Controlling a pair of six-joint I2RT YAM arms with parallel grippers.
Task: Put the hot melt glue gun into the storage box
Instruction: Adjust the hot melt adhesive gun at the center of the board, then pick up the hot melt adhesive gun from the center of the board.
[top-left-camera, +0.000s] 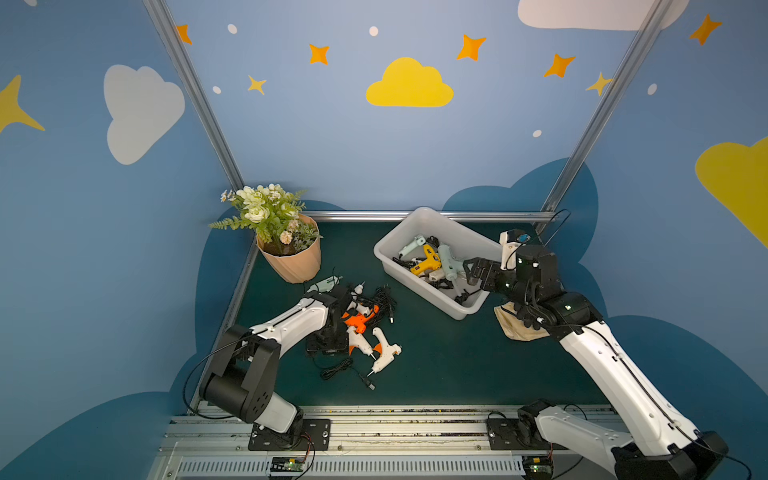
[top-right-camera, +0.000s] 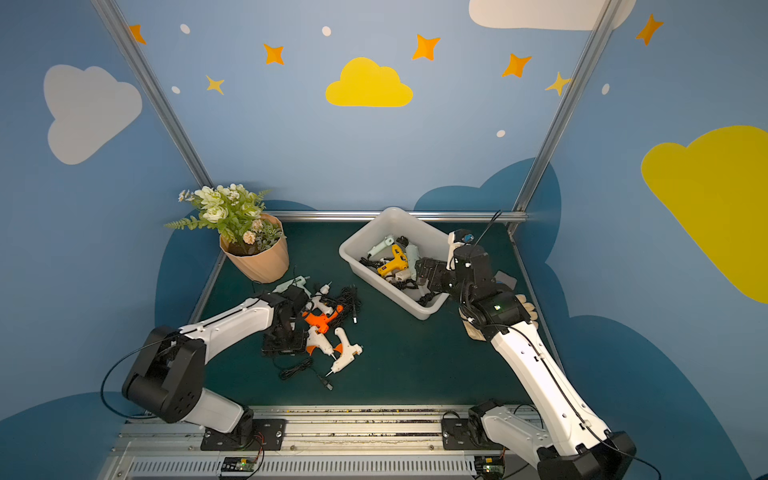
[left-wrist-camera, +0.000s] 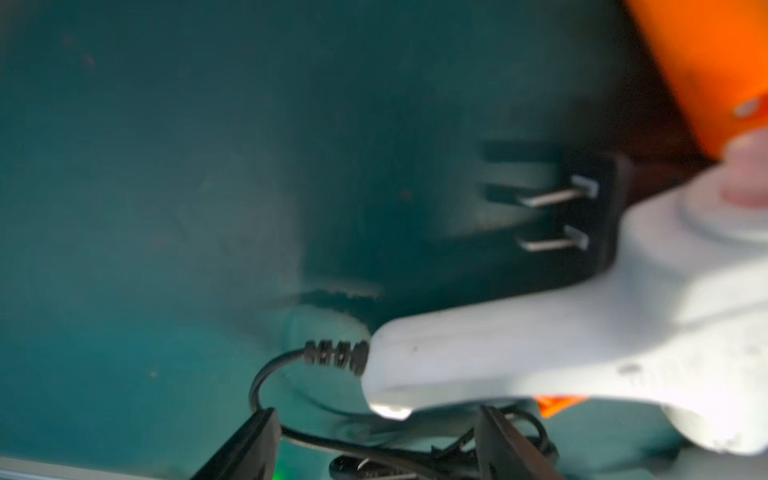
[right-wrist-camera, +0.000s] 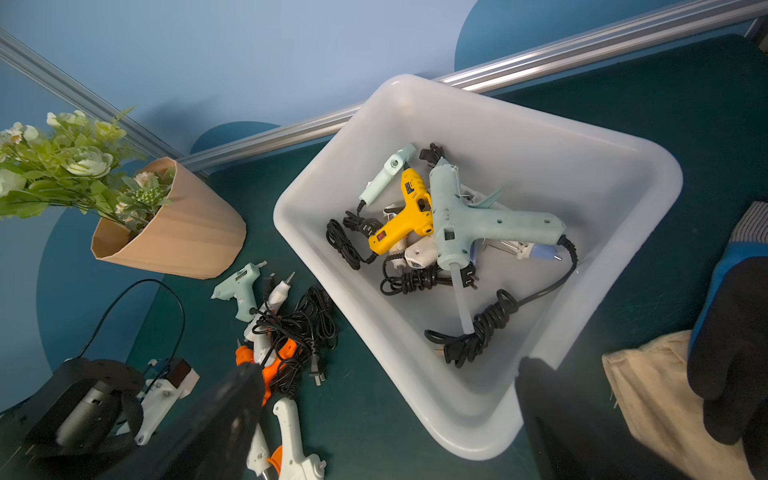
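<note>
The whitish storage box (top-left-camera: 388, 266) (top-right-camera: 353, 266) (right-wrist-camera: 415, 395) stands at the back right. It holds a yellow glue gun (right-wrist-camera: 405, 220), a large pale green one (right-wrist-camera: 478, 220) and coiled cords. On the mat lies a pile of glue guns: an orange one (top-left-camera: 356, 321), three white ones (top-left-camera: 385, 353) and a pale green one (top-left-camera: 326, 284). My left gripper (top-left-camera: 332, 345) (left-wrist-camera: 378, 449) is low over this pile and open. Its fingers (left-wrist-camera: 249, 449) straddle a black cord (left-wrist-camera: 332, 444), next to a white gun's handle (left-wrist-camera: 540, 332). My right gripper (top-left-camera: 478, 270) (right-wrist-camera: 386, 415) hangs open and holds nothing, over the box's near corner.
A tan flower pot (top-left-camera: 293, 259) with artificial flowers stands at the back left. A beige cloth (top-left-camera: 515, 326) and a dark glove (right-wrist-camera: 727, 332) lie right of the box, under my right arm. Tangled black cords (top-left-camera: 382, 301) and a plug (left-wrist-camera: 582, 208) lie among the guns.
</note>
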